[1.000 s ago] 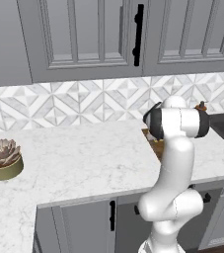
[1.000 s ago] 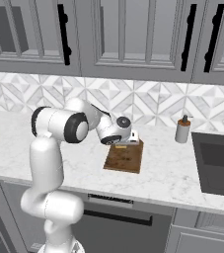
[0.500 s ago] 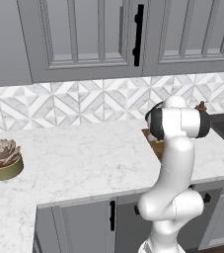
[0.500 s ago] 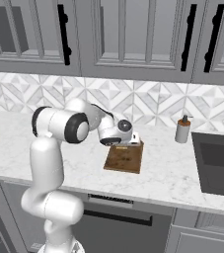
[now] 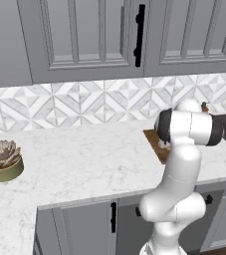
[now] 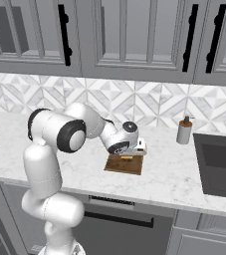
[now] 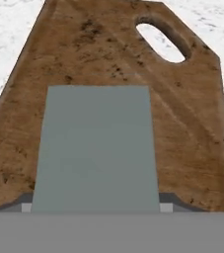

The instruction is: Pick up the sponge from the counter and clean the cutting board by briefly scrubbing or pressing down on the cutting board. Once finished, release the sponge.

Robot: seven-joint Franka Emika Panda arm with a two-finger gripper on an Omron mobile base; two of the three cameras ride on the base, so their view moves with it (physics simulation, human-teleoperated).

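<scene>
The dark brown cutting board lies flat on the white counter, its oval handle hole toward the far end. The sponge shows its grey-green top and rests on the board's near half, between my fingers. In the right base view my gripper is low over the cutting board, with a sliver of yellow sponge under it. It is shut on the sponge. From the left base view my arm hides most of the cutting board.
A soap bottle stands right of the board, beside a dark sink. A potted succulent sits far left on the counter. The tiled wall runs close behind the board, with upper cabinets above.
My hand has moved a little toward the front of the board with the sponge in it. The board has not moved.
</scene>
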